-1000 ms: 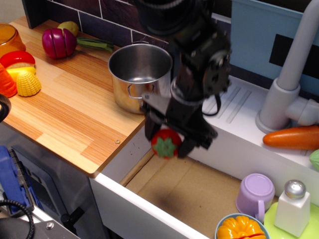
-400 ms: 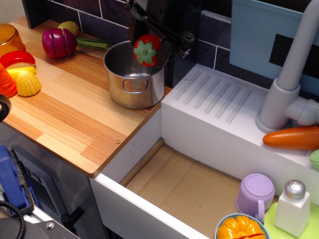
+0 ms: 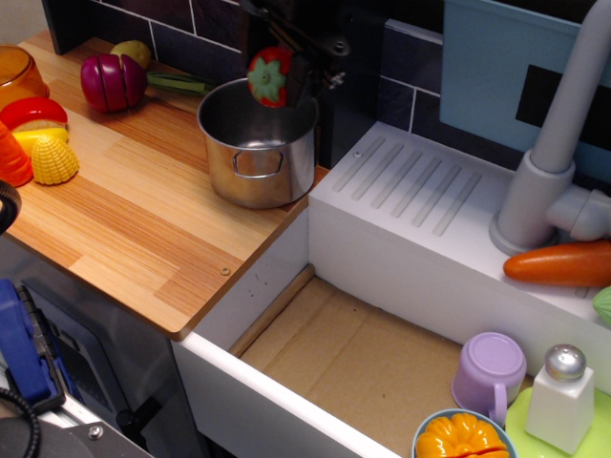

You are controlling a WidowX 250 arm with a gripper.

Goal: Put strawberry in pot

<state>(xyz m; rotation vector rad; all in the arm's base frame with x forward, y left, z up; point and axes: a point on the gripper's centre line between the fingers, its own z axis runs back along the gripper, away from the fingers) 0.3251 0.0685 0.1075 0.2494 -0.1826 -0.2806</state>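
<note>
The strawberry [image 3: 270, 76], red with a green leaf cap facing the camera, is held in my gripper [image 3: 277, 74] at the top of the view, above the far rim of the pot. The pot [image 3: 256, 143] is shiny steel with a loop handle on its front and stands on the wooden counter beside the sink edge. Its inside looks empty. My gripper's black fingers are shut on the strawberry; most of the arm is out of view at the top.
A purple sliced toy [image 3: 114, 81], a red-and-yellow sliced toy [image 3: 38, 134] and an orange bowl [image 3: 17, 74] lie at the counter's left. The sink basin [image 3: 353, 353] holds a lilac cup [image 3: 489, 370]. A carrot [image 3: 558, 263], faucet [image 3: 554, 143] and salt shaker [image 3: 560, 396] are at the right.
My gripper has carried the strawberry up out of the sink and back-left to above the pot. The pot has shifted slightly left on the counter.
</note>
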